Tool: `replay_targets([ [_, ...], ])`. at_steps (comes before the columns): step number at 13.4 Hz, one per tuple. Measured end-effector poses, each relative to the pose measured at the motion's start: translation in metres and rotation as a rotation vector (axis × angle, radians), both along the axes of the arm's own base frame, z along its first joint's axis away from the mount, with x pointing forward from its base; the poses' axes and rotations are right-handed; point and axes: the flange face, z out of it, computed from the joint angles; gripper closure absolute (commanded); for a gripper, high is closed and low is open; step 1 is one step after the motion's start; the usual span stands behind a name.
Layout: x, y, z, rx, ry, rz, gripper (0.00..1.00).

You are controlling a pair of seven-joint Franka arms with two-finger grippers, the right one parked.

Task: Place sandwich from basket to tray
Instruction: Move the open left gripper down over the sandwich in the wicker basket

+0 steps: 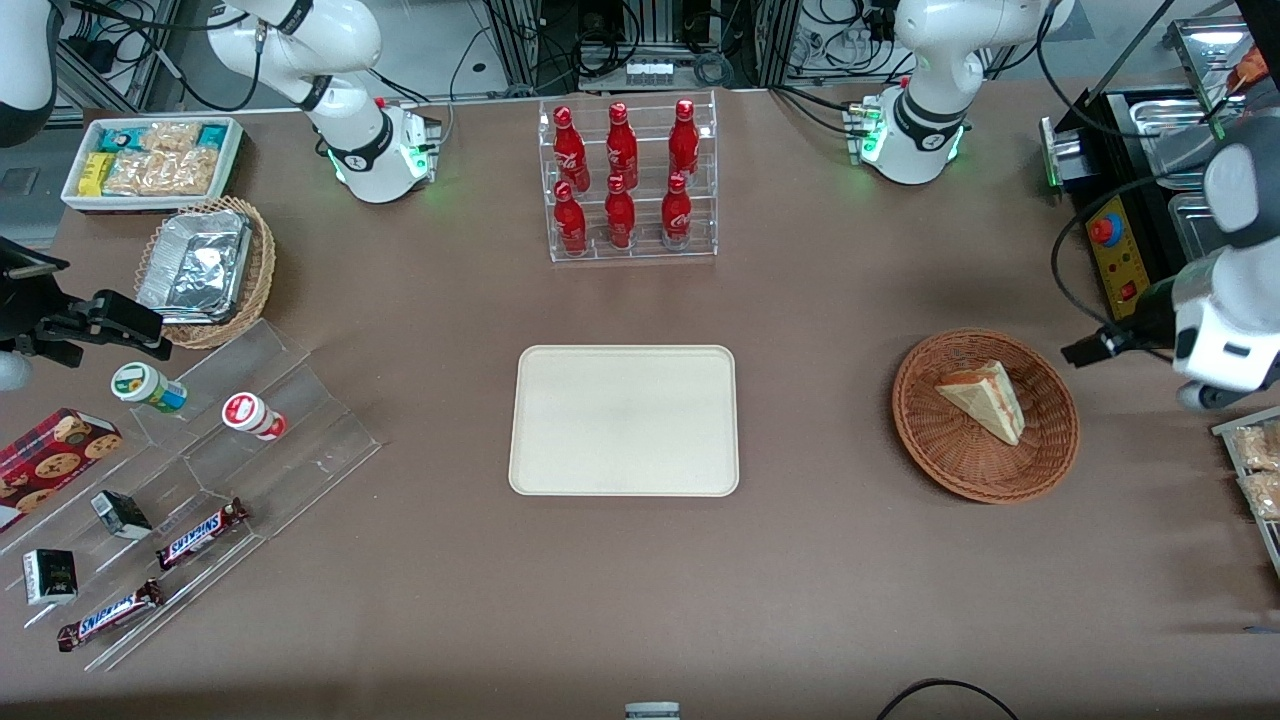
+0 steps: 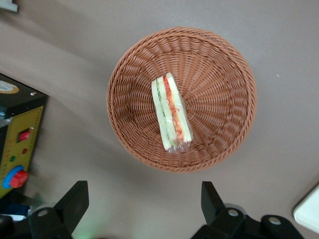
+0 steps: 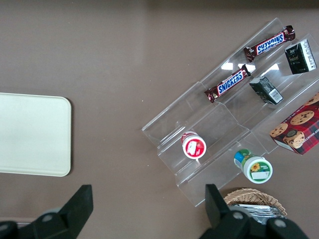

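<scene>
Lying on its side in the basket [image 1: 985, 415], the sandwich [image 1: 983, 398] runs its long axis slantwise, its narrow tip pointing toward the front camera. The gripper [image 2: 144, 206] hovers above the basket's rim with fingers [image 2: 75, 199] spread wide, grasping nothing. The tray [image 1: 624, 420] sits well apart on the counter [image 1: 820, 560].

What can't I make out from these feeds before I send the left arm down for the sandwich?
- Gripper: open in the wrist view, the fingers' bases cut off by the frame edge; in the front view it is in sight.
- Sandwich: underside hidden against the basket.
- Tray: only a corner shows in the wrist view; the front view shows it whole.
</scene>
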Motion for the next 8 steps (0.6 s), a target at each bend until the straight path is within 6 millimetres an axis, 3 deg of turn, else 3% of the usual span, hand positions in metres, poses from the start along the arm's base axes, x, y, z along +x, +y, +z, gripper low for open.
replay_targets([
  [4,0.012,0.004,-0.076,0.026,0.006,0.153,0.0],
  [8,-0.002,0.001,-0.164,0.044,-0.017,0.27,0.0],
])
